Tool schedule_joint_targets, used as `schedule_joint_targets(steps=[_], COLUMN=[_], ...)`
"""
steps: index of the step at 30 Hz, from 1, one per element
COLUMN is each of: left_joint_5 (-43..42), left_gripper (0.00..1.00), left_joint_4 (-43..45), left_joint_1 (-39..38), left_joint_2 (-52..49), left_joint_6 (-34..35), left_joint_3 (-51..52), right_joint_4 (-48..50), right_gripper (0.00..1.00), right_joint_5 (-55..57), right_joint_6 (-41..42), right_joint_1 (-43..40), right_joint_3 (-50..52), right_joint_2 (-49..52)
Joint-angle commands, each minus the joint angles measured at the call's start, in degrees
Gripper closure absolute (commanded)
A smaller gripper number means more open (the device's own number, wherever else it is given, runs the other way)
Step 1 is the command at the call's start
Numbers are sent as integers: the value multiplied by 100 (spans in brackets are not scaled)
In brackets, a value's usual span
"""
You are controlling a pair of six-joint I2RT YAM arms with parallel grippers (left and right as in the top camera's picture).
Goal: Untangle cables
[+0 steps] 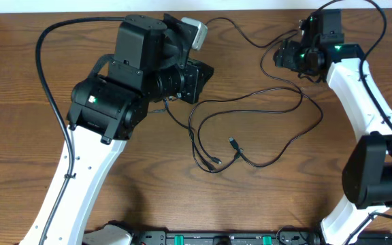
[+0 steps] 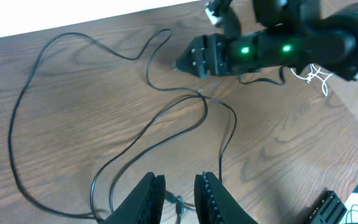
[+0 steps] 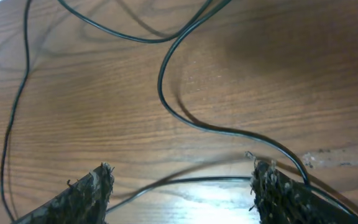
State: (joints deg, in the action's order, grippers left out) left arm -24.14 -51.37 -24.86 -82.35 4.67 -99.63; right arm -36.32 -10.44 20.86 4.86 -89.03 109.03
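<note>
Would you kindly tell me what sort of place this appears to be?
Probably a robotics lab workbench: two white-and-black robot arms stand at a wood-grain table, with thin black cables strewn loosely across it.

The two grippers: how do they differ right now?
The left gripper is nearly shut but empty; the right gripper stands wide open, holding nothing. The left gripper's pads look ribbed, the right gripper's rough and frayed. Both hang over the wooden table.
</note>
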Motion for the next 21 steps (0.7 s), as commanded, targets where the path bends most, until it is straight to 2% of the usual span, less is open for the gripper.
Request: schedule_joint_targets(steps=[1, 12, 14, 16, 19, 21], left_joint_5=[-68, -70, -70, -70, -68, -70], left_gripper=[78, 77, 77, 77, 77, 77], left_joint_4=[52, 105, 184, 262, 315, 339], left_joint_1=[-24, -175, -214, -297, -396, -448], left_joint_2=[-28, -28, -28, -28, -28, -28], left_joint_6=[7, 13, 31, 31, 31, 31], left_joint_3=[-72, -72, -72, -72, -72, -72], right_joint_4=[160, 1316, 1611, 1875, 2205, 2328], right_gripper=[30, 33, 40, 42, 41, 36], right_joint_5=[66, -109, -109, -107, -103, -35], right_joint_6=[101, 402, 507, 529, 529, 557], right_joint_1=[46, 50, 68, 107, 175, 214], right_joint_3=[50, 48, 48, 48, 48, 48], right_joint_2=[164, 940, 1001, 1019, 1019, 1029])
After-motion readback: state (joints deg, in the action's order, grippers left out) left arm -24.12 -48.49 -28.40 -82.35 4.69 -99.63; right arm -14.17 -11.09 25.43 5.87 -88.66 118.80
